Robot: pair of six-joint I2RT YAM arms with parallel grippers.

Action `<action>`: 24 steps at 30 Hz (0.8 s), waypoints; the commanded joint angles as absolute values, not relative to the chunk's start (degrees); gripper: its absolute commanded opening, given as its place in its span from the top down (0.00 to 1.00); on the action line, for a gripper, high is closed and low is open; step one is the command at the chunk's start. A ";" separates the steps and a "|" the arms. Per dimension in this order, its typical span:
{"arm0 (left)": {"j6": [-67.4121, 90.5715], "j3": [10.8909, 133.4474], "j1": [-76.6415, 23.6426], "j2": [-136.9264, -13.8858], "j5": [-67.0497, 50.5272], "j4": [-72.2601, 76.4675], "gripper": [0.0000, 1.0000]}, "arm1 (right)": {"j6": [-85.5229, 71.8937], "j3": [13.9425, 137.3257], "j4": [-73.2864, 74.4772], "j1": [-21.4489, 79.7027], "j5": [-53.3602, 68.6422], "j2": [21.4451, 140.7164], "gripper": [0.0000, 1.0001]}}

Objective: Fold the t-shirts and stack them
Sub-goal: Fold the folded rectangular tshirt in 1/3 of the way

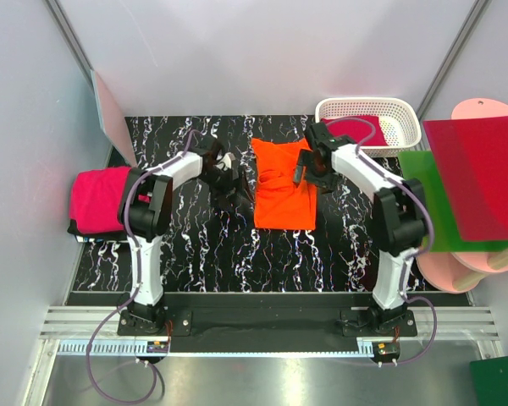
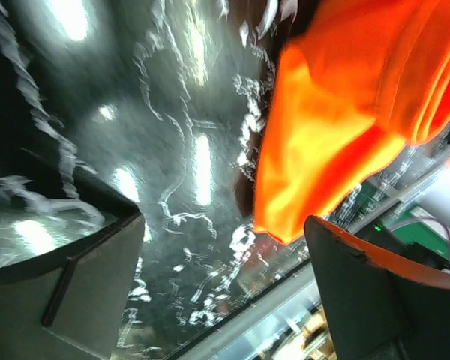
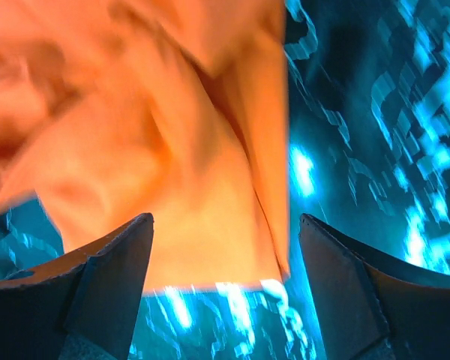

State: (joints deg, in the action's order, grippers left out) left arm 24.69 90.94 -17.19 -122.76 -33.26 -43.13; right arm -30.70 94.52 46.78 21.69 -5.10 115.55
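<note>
Orange t-shirt (image 1: pixel 284 190): lies mid-desk, partly folded into a rough rectangle. The far end is bunched and the near hem is fairly square.
Long axis: runs from the near edge of the desk (image 1: pixel 203 245) to the far edge, roughly in line with the arms' reach.
Right gripper (image 1: pixel 306 166): over the shirt's right edge. In the wrist view its fingers stand wide apart with orange cloth lying below them. Nothing is pinched.
Left gripper (image 1: pixel 223 174): just off the shirt's left edge, over bare desk. It is spread wide and holds nothing. In its wrist view the cloth lies off to one side, not between the fingers.
Nearer arm: the right is already above the cloth. The left is beside it, apart from it.
Key relation: the two grippers flank the shirt, one on each long side, so the left one probably takes the shirt's near left corner next.
Magenta t-shirt (image 1: pixel 97 199): folded, at the desk's left edge, well apart. Probably the stack site.
Crimson t-shirt (image 1: pixel 356 128): in the white basket (image 1: pixel 406 127), far right, not yet folded.
</note>
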 commanded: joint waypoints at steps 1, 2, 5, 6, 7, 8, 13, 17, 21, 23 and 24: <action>29.00 84.21 -20.82 -117.60 -39.19 -35.07 0.05 | -34.18 86.59 48.08 21.27 -7.21 102.50 0.16; 29.53 83.16 -21.53 -117.25 -39.63 -34.55 0.05 | -34.89 85.44 47.99 21.27 -7.47 101.00 0.16; 32.16 80.69 -24.34 -117.42 -41.39 -32.09 0.04 | -35.86 82.10 46.06 21.18 -7.47 96.08 0.16; 32.60 80.68 -25.04 -117.77 -41.66 -31.65 0.04 | -35.51 81.39 45.45 21.18 -7.04 95.11 0.16; 33.04 80.86 -26.18 -118.21 -42.62 -31.38 0.06 | -35.33 81.39 44.92 21.18 -6.77 95.01 0.16; 33.48 81.21 -26.80 -119.34 -43.15 -31.03 0.07 | -34.98 81.56 44.91 21.18 -6.51 95.27 0.17; 36.91 83.23 -29.79 -124.70 -44.48 -30.85 0.10 | -34.98 82.35 45.00 21.18 -5.89 95.98 0.16; 37.53 82.18 -30.06 -126.91 -42.11 -31.20 0.46 | -35.25 83.32 44.91 21.18 -5.63 95.01 0.17; 35.69 83.06 -29.88 -127.97 -37.97 -36.63 1.00 | -34.37 83.59 45.09 21.09 -4.40 94.57 0.17; 33.94 82.62 -29.88 -127.01 -35.17 -39.36 1.00 | -34.02 83.06 45.09 21.18 -4.13 94.31 0.17; 33.23 82.27 -29.80 -126.39 -34.11 -42.07 1.00 | -33.75 82.53 45.09 21.18 -3.70 94.13 0.17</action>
State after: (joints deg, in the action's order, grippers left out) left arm 37.52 83.26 -29.93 -126.23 -45.01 -33.78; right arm -34.35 82.04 46.17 21.37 -4.86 96.51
